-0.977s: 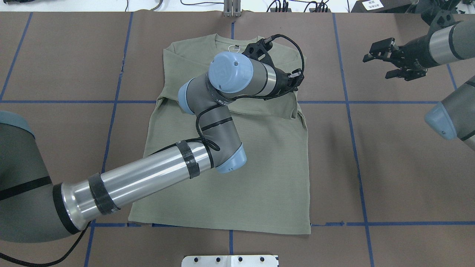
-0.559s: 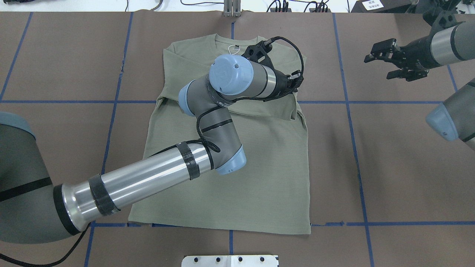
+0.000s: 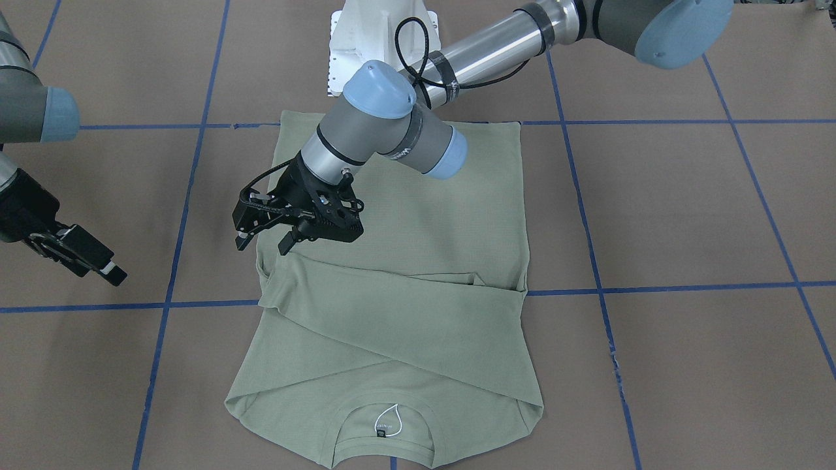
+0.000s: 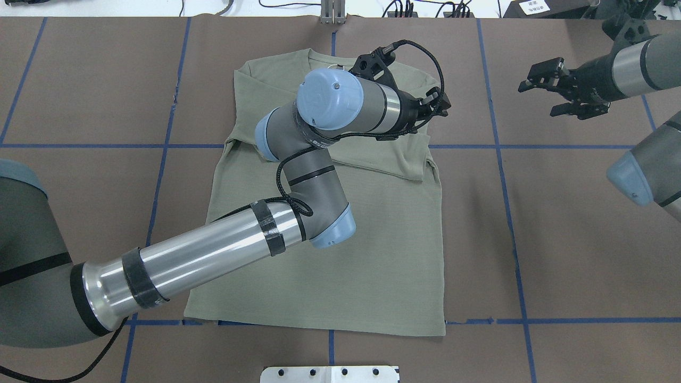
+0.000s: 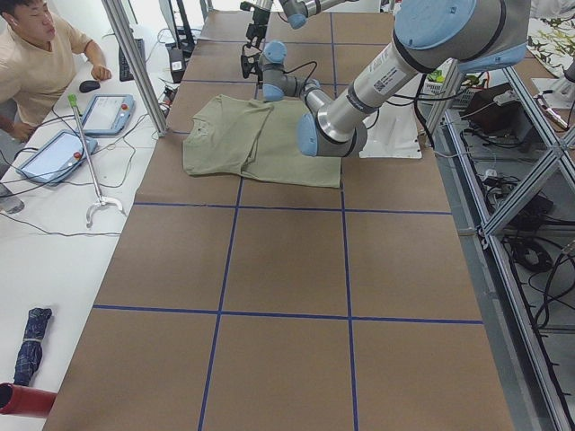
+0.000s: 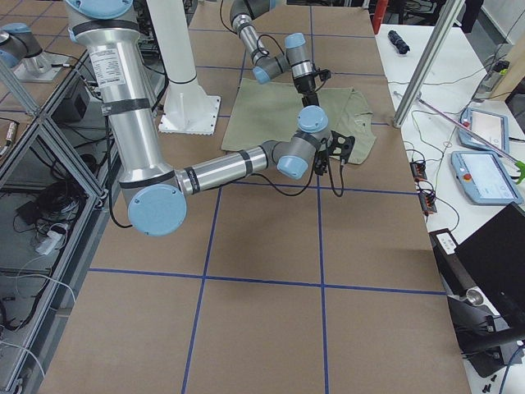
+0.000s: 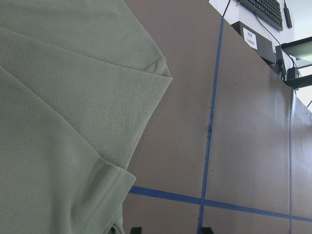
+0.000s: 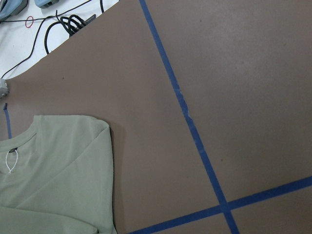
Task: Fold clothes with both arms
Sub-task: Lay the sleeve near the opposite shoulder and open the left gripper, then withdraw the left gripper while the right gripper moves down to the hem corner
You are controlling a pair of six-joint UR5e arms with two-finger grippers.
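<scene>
- The white pedestal base (image 4: 330, 374) sits at the near edge of the brown paper-covered table (image 4: 585, 239), which is gridded with blue tape lines (image 4: 511, 213).
- Just beyond it, the sage-green long-sleeved shirt (image 4: 372, 255) lies flat in the middle of the table, with its hem toward the robot and its collar (image 3: 385, 406) at the far end.
- The left arm (image 4: 202, 258) reaches in over the shirt's body.
- Both sleeves are folded across the chest. The upper sleeve (image 3: 392, 307) ends with its cuff (image 4: 417, 167) at the shirt's edge on the robot's right.
- The left gripper (image 3: 262, 246) hovers above that edge near the cuff, its fingers spread with nothing between them.
- Inside the collar are a black neck label (image 3: 382, 431) and a white loop (image 3: 389, 418).
- The right gripper (image 4: 540, 98) hangs over bare table, well apart from the shirt, with its fingers parted and empty.
</scene>
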